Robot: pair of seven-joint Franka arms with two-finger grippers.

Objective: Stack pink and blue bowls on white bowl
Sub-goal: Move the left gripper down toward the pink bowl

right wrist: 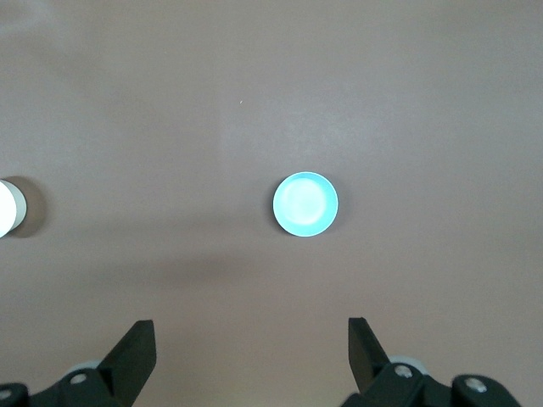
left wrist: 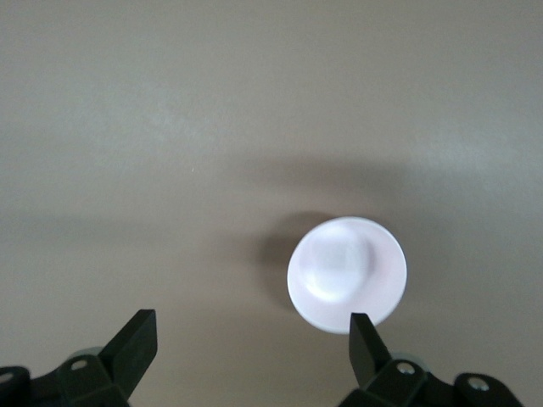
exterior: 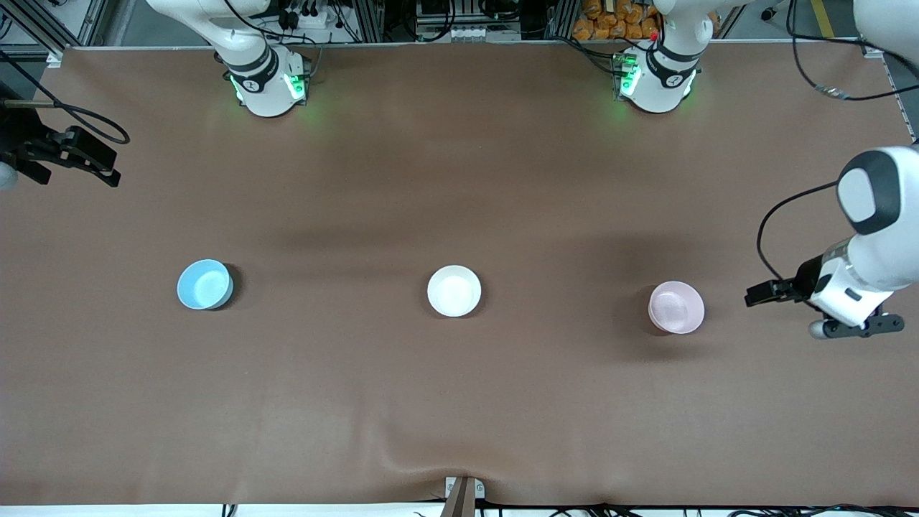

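- Looking at this moment, all three bowls sat apart in a rough row across the brown cloth-covered surface (exterior: 459,402), none stacked yet.
- The small round white plastic bowl (exterior: 454,291) was in the middle of the row. The light sky-blue plastic bowl (exterior: 204,284) sat well apart from it toward the right arm's end, and the pale pink plastic bowl (exterior: 676,307) well apart toward the left arm's end, a touch nearer the front camera.
- The left claw (left wrist: 254,339) hung up in the air over the surface near the pink bowl, fingers spread wide and holding nothing. Its wrist view had the pink bowl just ahead of one fingertip.
- The right claw (right wrist: 252,343) was also released and empty, up high over its end of the surface, with the blue bowl well ahead of it.
- My guess on handling: these looked like thin, light, stiff plastic, probably a bit slick, so they'd skate or tip if nudged sideways.
- Best hold, I reckon, was pinching the rim wall, one finger inside and one outside, then lowering it gently into the white bowl.
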